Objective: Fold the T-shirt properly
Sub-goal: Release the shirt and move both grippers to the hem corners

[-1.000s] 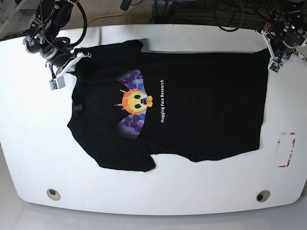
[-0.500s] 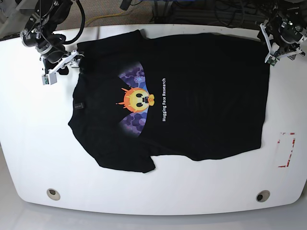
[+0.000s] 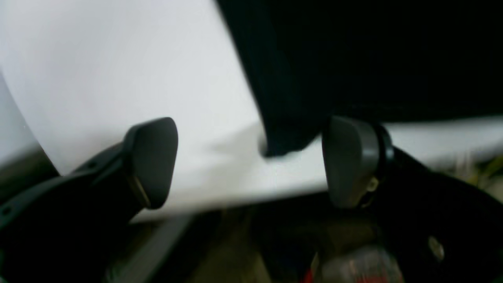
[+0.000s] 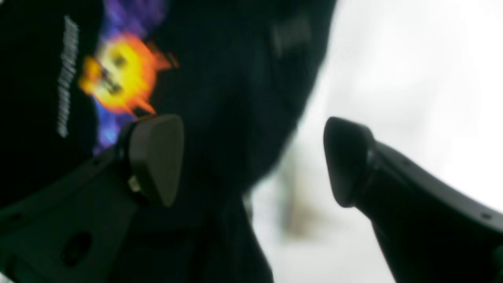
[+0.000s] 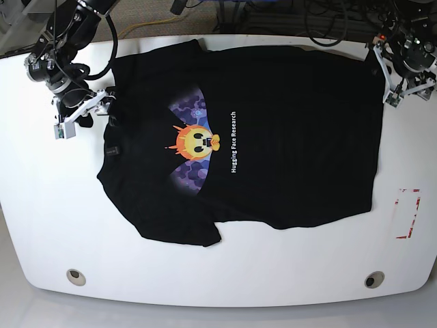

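The black T-shirt lies spread flat on the white table, print up, with the orange-yellow face and the collar toward the left. My right gripper is open just off the shirt's far-left sleeve. In the right wrist view it hovers open over the shirt's edge, holding nothing. My left gripper is open at the shirt's far-right corner. In the left wrist view the shirt's corner lies between the open fingers of the gripper, not pinched.
A red-and-white marker lies on the table at the right. Two round holes sit near the front edge. Cables run behind the far edge.
The shirt's far edge has been drawn up toward the table's far edge, flattening it. My right gripper has moved left and nearer, off the sleeve. My left gripper has shifted slightly right.
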